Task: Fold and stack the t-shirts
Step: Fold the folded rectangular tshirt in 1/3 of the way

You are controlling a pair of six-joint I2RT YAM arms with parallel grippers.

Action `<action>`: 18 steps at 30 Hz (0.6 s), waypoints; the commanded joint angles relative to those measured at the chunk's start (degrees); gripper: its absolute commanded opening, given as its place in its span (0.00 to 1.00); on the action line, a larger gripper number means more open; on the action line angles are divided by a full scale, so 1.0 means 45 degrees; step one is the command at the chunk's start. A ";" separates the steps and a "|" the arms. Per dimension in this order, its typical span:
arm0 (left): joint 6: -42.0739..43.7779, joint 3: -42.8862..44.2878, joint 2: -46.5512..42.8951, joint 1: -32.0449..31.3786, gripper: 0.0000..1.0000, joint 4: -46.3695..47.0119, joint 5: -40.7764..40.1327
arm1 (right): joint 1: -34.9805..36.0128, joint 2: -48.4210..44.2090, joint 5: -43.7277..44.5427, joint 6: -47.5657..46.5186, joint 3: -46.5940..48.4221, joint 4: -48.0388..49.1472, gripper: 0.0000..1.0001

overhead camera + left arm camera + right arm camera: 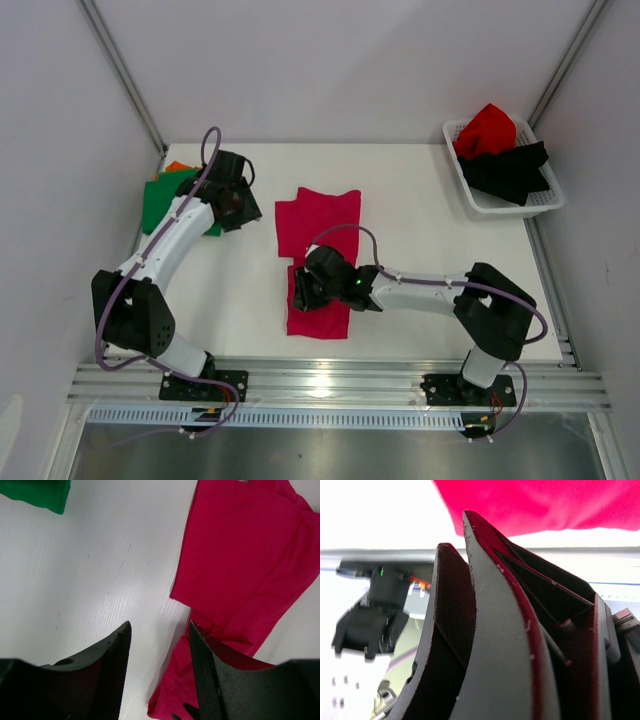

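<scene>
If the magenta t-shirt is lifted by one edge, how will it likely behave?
The magenta t-shirt lies flat in thin, soft folds, so it would probably droop and unfold rather than hold shape. Thin cloth like this likely weighs little. Pushed across the smooth table, it would probably bunch rather than slide whole.

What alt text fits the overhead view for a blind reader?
A magenta t-shirt lies partly folded at centre, the right gripper over its near half. The left gripper hovers far left by a green shirt and an orange shirt; a white basket at far right holds a red shirt and a black shirt.
</scene>
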 commanded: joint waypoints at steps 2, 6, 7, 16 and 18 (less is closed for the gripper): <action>0.0135 -0.0029 -0.0095 0.0127 0.53 0.0317 0.0104 | 0.0498 -0.1092 0.0009 0.0462 0.0468 -0.0270 0.33; 0.0135 -0.0028 -0.0036 0.0127 0.53 0.0317 0.0163 | 0.0849 -0.0704 -0.0225 0.0813 0.0370 0.0042 0.33; 0.0135 -0.0048 0.0002 0.0127 0.53 0.0317 0.0182 | 0.0889 -0.0585 -0.0323 0.0872 0.0389 0.0120 0.33; 0.0232 -0.0028 0.0022 0.0146 0.53 0.0279 0.0065 | 0.1397 -0.0193 -0.0422 0.1478 0.0467 -0.0463 0.33; 0.0232 -0.0086 0.0042 0.0127 0.53 0.0259 0.0085 | 0.1416 -0.0252 -0.0363 0.1730 0.0409 -0.0737 0.33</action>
